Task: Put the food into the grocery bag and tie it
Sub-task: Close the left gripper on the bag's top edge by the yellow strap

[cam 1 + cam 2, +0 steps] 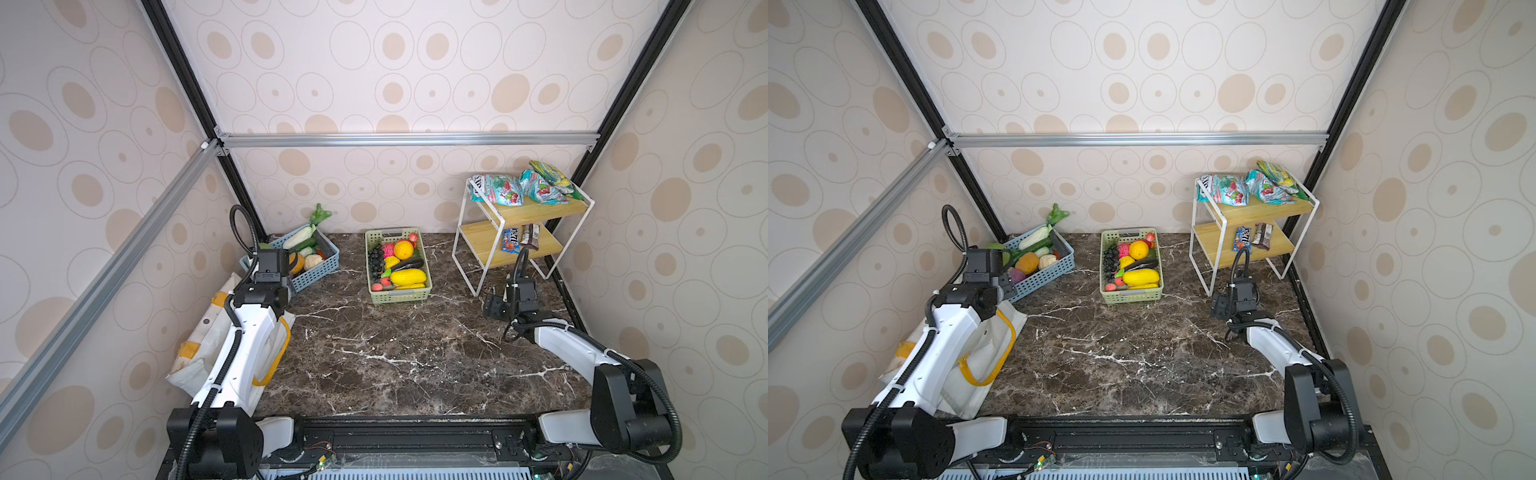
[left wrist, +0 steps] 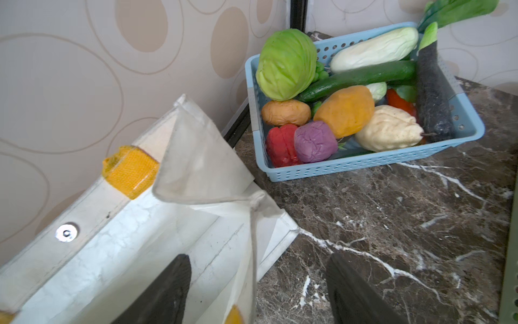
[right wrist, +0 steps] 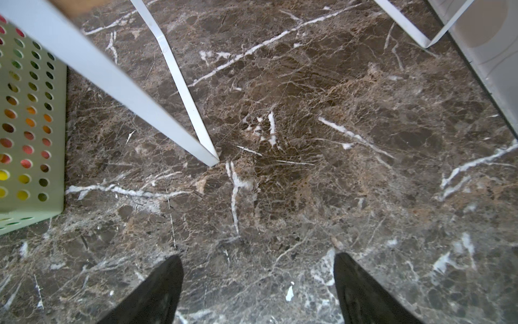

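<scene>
Straddling the rim of the limp cream-white fabric grocery bag (image 2: 98, 263), jaws apart, the left end effector (image 2: 258, 258) may snag and collapse its mouth.

The blue candy-bar wrapper (image 1: 510, 240) on the lower wooden shelf (image 1: 482, 236) is displaying large white lettering, too blurred to read. The white-edged foil packet (image 1: 478, 185) above is displaying illegible dark letters.
</scene>
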